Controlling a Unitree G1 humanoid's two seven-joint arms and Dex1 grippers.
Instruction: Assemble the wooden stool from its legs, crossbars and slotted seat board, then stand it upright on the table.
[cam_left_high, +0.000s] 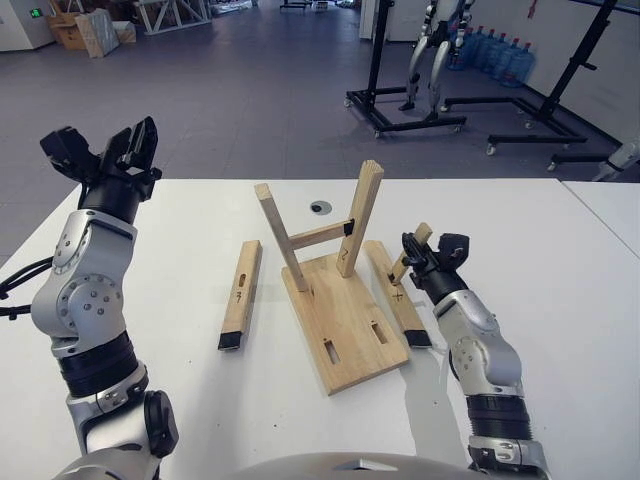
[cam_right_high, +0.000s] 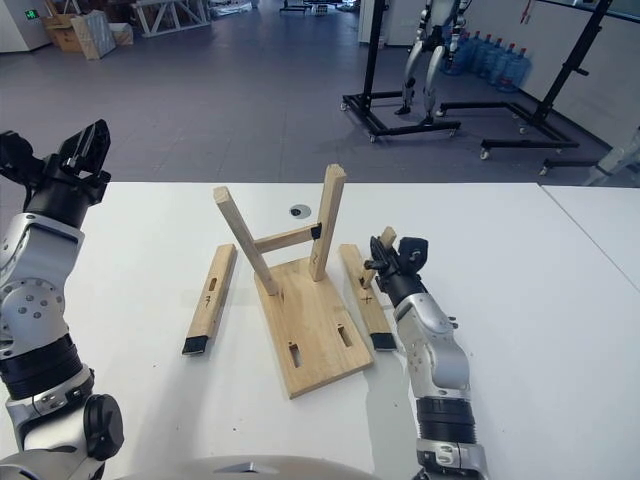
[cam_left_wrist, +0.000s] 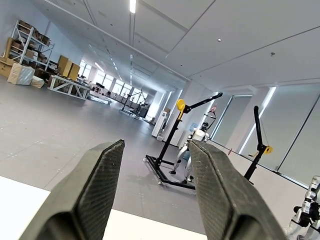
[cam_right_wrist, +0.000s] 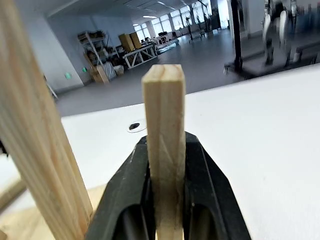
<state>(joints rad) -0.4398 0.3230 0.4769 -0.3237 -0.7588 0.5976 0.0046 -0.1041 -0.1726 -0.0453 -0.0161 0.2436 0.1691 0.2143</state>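
Observation:
The slotted seat board (cam_left_high: 350, 340) lies flat on the white table (cam_left_high: 180, 240). Two legs (cam_left_high: 280, 232) (cam_left_high: 361, 216) stand up from its far end, joined by a crossbar (cam_left_high: 318, 236). A loose leg (cam_left_high: 240, 293) lies left of the board and another (cam_left_high: 398, 300) lies along its right side. My right gripper (cam_left_high: 412, 258) hovers over that right leg, shut on a short crossbar (cam_right_wrist: 163, 145) that stands up from that loose leg. My left gripper (cam_left_high: 105, 152) is raised above the table's far left corner, open (cam_left_wrist: 155, 195) and holding nothing.
A round cable hole (cam_left_high: 320, 207) sits in the table behind the stool parts. A second white table (cam_left_high: 612, 205) adjoins at the right. Black wheeled racks (cam_left_high: 400, 110) stand on the floor beyond the far edge. Bare tabletop lies to the left and right of the parts.

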